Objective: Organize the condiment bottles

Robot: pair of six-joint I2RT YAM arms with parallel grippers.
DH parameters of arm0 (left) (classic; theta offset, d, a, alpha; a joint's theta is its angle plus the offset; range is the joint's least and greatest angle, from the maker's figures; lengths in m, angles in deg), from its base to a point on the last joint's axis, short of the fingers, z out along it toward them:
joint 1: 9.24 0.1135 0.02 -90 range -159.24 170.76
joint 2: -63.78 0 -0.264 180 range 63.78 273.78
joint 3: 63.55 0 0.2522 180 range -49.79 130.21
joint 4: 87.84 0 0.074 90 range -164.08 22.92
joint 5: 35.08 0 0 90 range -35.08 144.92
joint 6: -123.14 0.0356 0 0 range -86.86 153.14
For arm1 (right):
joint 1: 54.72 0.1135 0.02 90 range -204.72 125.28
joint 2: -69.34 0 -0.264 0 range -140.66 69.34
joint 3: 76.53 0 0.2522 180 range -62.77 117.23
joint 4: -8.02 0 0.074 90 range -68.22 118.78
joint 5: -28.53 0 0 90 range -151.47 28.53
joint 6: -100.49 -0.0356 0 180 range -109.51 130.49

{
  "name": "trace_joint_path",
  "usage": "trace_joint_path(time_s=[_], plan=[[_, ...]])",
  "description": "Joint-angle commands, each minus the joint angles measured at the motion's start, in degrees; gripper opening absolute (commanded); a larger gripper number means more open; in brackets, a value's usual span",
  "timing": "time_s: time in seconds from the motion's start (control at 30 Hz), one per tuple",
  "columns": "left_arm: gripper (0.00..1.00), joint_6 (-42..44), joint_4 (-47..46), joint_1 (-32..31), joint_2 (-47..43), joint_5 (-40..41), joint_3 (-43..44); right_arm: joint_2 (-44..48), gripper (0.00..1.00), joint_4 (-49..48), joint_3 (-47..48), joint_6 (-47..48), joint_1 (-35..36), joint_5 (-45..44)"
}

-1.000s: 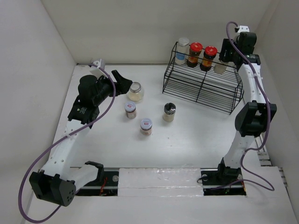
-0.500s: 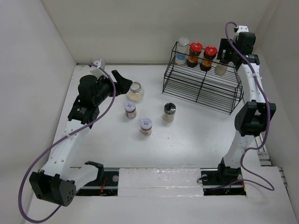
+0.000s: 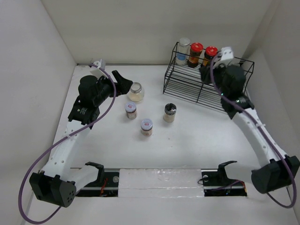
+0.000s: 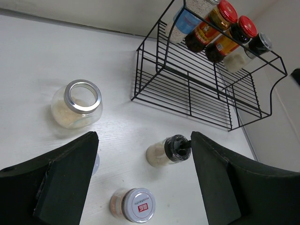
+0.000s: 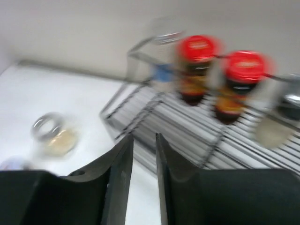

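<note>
Swinging round from the far right end of the black wire rack (image 3: pixel 201 91), the right arm now leans in over the rack's front, with the right gripper (image 5: pixel 143 138) aimed at the top tier. The left arm and the loose jars sit where they did. The right jaws are together, only a sliver between them, with nothing held. The left gripper (image 4: pixel 143 139) hangs over the counter (image 3: pixel 187 145) with its jaws well apart and empty, and the wide silver-rimmed jar (image 4: pixel 77 104) is just ahead of one finger.

Four of the condiment bottles stand on the rack's top tier:
- a blue-labelled jar (image 3: pixel 183 51)
- one red-capped sauce bottle (image 3: pixel 196 54)
- a second red-capped bottle (image 3: pixel 211 50)
- a dark-lidded pale jar (image 4: pixel 243 55) at the right end, hidden behind the right wrist in the overhead view

Four more are on the counter left of the rack: the wide jar, a small white-lidded jar (image 3: pixel 130 110), another like it (image 3: pixel 146 126) and a dark-lidded shaker (image 3: pixel 169 112).

The nearest hazard is the right wrist, which is very close to the second red-capped bottle. Its own view is smeared, which suggests speed. A sweep at that height could clip a cap and tip a bottle off the narrow tier, or nudge the rack itself. Jaws that stay together on arriving at a counter jar would shove it over rather than straddle it. On the left, the wide jar's rounded belly looks like a poor fit — it may squirt out of a pinch and skid into the small jar near it.
</note>
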Motion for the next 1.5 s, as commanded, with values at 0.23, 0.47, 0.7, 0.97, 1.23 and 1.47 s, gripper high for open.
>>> trace_joint_path(time_s=[0.23, 0.47, 0.7, 0.97, 1.23, 1.47], plan=[[0.76, 0.2, -1.6, 0.3, -1.3, 0.0, 0.1, 1.9, 0.94, -3.4, -19.4, 2.0, 23.2, 2.8], [0.76, 0.2, -1.6, 0.3, -1.3, -0.7, 0.1, -6.5, 0.99, -2.9, -21.1, 0.3, 22.4, 1.3], [0.76, 0.2, -1.6, 0.3, -1.2, -0.7, 0.1, -15.0, 0.99, -3.5, -14.9, 1.8, 24.2, -0.1], [0.76, 0.2, -1.6, 0.3, -1.2, -0.7, 0.1, -17.0, 0.85, -4.2, -12.8, 2.3, 25.9, -5.9], [0.76, 0.2, -1.6, 0.3, -1.2, -1.3, -0.4, -17.1, 0.71, -2.6, -13.4, 1.1, 26.4, -8.5], [0.75, 0.2, -2.2, 0.3, -1.9, -1.9, -0.4, -17.1, 0.74, -0.6, -13.4, 0.5, 26.4, -8.5]])
